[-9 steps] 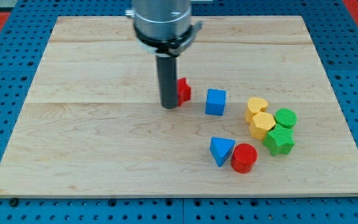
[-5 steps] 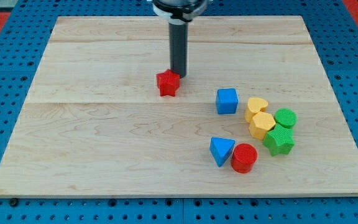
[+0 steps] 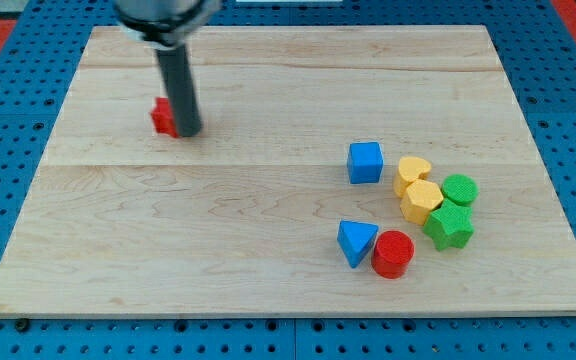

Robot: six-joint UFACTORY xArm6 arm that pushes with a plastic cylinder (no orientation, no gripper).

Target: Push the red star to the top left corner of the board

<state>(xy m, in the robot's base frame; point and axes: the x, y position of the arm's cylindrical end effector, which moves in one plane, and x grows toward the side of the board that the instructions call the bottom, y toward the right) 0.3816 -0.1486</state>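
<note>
Your rig carries no jaws; my tip [image 3: 188,132] touches the right side of the small red star block [image 3: 163,118], partly hidden, in the upper left of the pale wooden desk [image 3: 218,240], well apart from the other blocks at the view's right.

my tip [image 3: 188,131] rests on the surface (rod upright) toward the view's upper left.
</note>
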